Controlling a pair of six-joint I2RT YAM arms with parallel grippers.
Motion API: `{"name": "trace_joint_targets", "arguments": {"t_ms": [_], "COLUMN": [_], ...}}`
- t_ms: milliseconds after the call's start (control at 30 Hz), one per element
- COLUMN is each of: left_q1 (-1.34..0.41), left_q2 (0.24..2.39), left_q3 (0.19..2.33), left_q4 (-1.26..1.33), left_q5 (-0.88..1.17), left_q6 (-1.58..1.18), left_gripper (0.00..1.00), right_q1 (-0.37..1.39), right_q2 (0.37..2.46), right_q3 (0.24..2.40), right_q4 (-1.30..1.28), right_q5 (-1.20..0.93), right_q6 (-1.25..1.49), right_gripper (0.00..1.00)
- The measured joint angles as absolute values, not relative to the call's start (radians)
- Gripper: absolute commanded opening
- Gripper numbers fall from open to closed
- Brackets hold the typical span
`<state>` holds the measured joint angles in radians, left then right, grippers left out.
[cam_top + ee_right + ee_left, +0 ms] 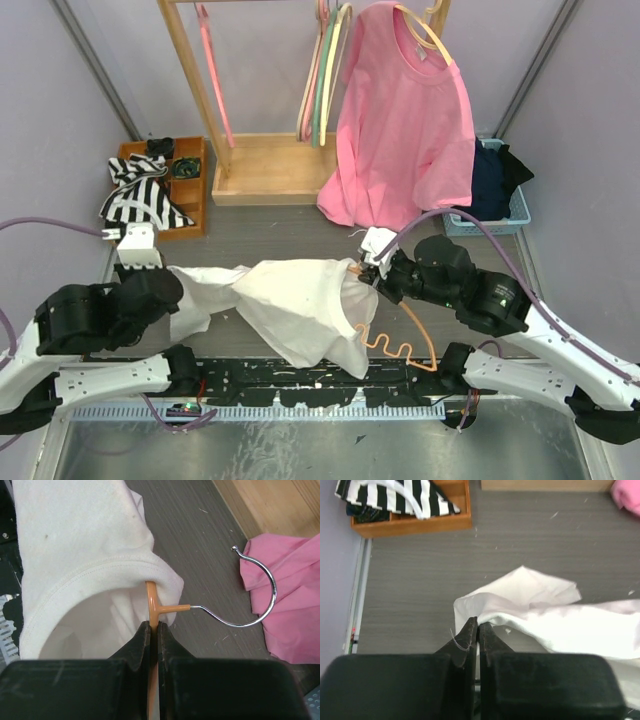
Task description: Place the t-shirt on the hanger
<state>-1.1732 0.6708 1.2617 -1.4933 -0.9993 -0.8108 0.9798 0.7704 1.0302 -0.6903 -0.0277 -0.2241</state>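
The white t-shirt (290, 300) hangs stretched between both arms above the grey table. My left gripper (180, 290) is shut on its left end; in the left wrist view the cloth (550, 620) runs from my gripper (478, 625) off to the right. My right gripper (372, 275) is shut on the orange hanger (395, 345), whose wavy lower bar shows below the shirt. In the right wrist view the gripper (154, 626) pinches the hanger (152, 602) just below its neck. The shirt's hemmed opening (95, 570) is drawn over one hanger arm. The silver hook (255, 605) sticks out to the right.
A pink t-shirt (405, 120) hangs on a cream hanger from the wooden rack (260, 165) at the back, with green and pink hangers beside it. A wooden tray (185, 195) with striped cloth (140, 195) is at back left. A blue basket (515, 210) with dark clothes stands at back right.
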Motion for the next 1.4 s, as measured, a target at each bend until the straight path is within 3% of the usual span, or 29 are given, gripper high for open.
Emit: {"name": "trace_joint_targets", "arguments": {"t_ms": [167,333,400,900,1400], "left_q1": [-1.173,-1.173,-1.173,-1.173,-1.173], "left_q2": [0.657,0.642,0.659,0.775,0.857], "left_q3": [1.204,1.216,1.245,1.365,1.138], "left_q4": [-1.545,-1.55,-1.551,-1.498,-0.989], "left_q5": [-0.948,-0.926,-0.919,-0.783,-0.548], "left_q6": [-0.897,-0.919,-0.914,-0.835,-0.804], "left_gripper": [0.51,0.68,0.7,0.72,0.61], "right_q1": [0.98,0.98,0.98,0.98,0.981], "right_q2": [0.81,0.847,0.867,1.074,1.275], "right_q3": [1.031,1.031,1.032,1.142,1.252], "right_q4": [-0.691,-0.69,-0.69,-0.681,-0.595], "right_q5": [-0.035,-0.038,-0.037,0.115,0.19], "right_q6": [-0.207,-0.202,-0.202,-0.176,0.006], "right_gripper": [0.01,0.01,0.01,0.01,0.01]}}
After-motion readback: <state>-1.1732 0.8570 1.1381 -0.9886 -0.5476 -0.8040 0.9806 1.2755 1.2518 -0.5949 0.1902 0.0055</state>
